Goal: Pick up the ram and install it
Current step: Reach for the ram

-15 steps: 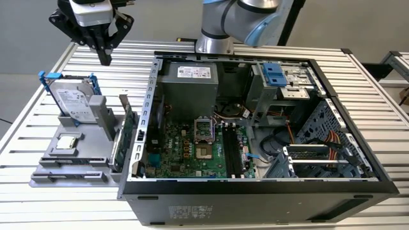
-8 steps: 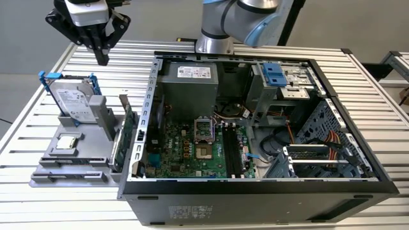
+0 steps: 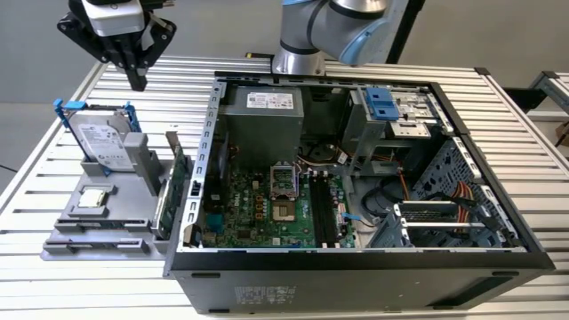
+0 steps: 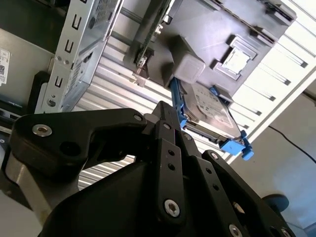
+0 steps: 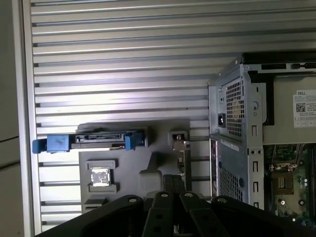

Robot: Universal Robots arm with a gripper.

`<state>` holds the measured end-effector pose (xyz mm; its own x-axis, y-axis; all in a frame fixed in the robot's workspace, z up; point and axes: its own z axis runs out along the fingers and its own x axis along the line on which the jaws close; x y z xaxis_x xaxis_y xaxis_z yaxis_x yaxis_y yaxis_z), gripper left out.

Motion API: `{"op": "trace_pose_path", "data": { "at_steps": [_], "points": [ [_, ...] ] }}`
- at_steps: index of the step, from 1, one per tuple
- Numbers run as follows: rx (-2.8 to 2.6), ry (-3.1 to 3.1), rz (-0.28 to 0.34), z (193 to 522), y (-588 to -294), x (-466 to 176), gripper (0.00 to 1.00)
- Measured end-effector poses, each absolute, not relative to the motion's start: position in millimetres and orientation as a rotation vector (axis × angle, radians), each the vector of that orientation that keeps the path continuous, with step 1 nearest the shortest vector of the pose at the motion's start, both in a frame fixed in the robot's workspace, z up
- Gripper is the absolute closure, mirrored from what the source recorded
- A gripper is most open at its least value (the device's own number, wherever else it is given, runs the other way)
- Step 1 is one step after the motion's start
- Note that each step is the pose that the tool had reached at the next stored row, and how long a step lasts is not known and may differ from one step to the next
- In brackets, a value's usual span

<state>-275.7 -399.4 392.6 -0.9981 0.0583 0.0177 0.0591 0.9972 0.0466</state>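
While the gripper point(image 3: 138, 85) hangs above the slatted table point(image 3: 520, 140), off the open computer case point(image 3: 356, 259) toward the exterior view's left and up from the case's rear corner, its jaws stand together with nothing between them. Both wrist views show the black fingers point(image 5: 173, 185) meeting at the tips.

Item, parts tray point(image 3: 98, 235): grey, just beside the case on the exterior view's left.

Item, ram point(image 3: 162, 208): as far as can be told, the thin stick on edge in the long, low holders at the tray's front, toward the bottom of the exterior view. It is well apart from the gripper.

Item, green card point(image 3: 180, 177): upright, along the tray side nearest the case.

Item, hard drive point(image 3: 102, 143): blue-framed, leaning in the tray on the side away from the case.

Item, processor chip point(image 3: 92, 198): flat in the tray.

Item, motherboard point(image 3: 258, 207): inside the case, with long dark memory slots point(image 3: 322, 210).
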Motion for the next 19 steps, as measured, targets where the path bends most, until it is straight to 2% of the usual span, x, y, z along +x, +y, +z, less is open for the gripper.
{"op": "trace_pose_path", "data": {
  "at_steps": [19],
  "points": [
    [-0.092,-3.123,-0.074,393,-399,-286,1.00]
  ]
}}
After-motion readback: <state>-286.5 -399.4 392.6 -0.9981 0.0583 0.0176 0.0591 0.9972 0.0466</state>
